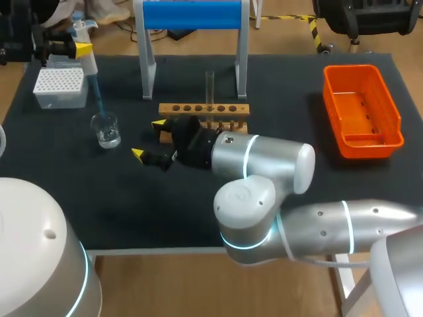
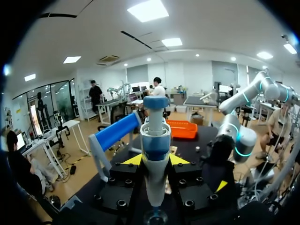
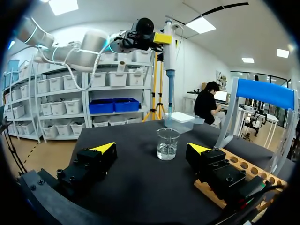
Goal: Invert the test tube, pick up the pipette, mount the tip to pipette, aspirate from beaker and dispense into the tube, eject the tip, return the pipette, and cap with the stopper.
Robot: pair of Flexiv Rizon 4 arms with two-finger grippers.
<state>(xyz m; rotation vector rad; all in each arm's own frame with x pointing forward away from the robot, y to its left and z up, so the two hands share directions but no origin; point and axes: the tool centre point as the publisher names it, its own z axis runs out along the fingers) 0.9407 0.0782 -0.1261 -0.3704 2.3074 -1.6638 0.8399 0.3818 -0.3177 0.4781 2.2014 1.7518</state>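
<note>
My left gripper (image 1: pixel 78 47) (image 2: pixel 155 160) is shut on the white and blue pipette (image 1: pixel 86 56) (image 2: pixel 155 150), holding it upright at the far left. Its blue tip (image 1: pixel 98 99) (image 3: pixel 169 93) hangs over the glass beaker (image 1: pixel 106 129) (image 3: pixel 168 144), ending a little above the rim. A clear test tube (image 1: pixel 209 86) stands upright in the wooden rack (image 1: pixel 205 109) (image 3: pixel 243 173). My right gripper (image 1: pixel 149 139) (image 3: pixel 152 150) is open well above the table in front of the rack, pointing at the beaker with nothing between its fingers.
A white tip box (image 1: pixel 59 86) (image 3: pixel 180 119) sits behind the beaker at the far left. A blue-topped stand (image 1: pixel 192 16) (image 2: pixel 117 131) rises behind the rack. An orange bin (image 1: pixel 362 109) (image 2: pixel 183 129) lies at the right.
</note>
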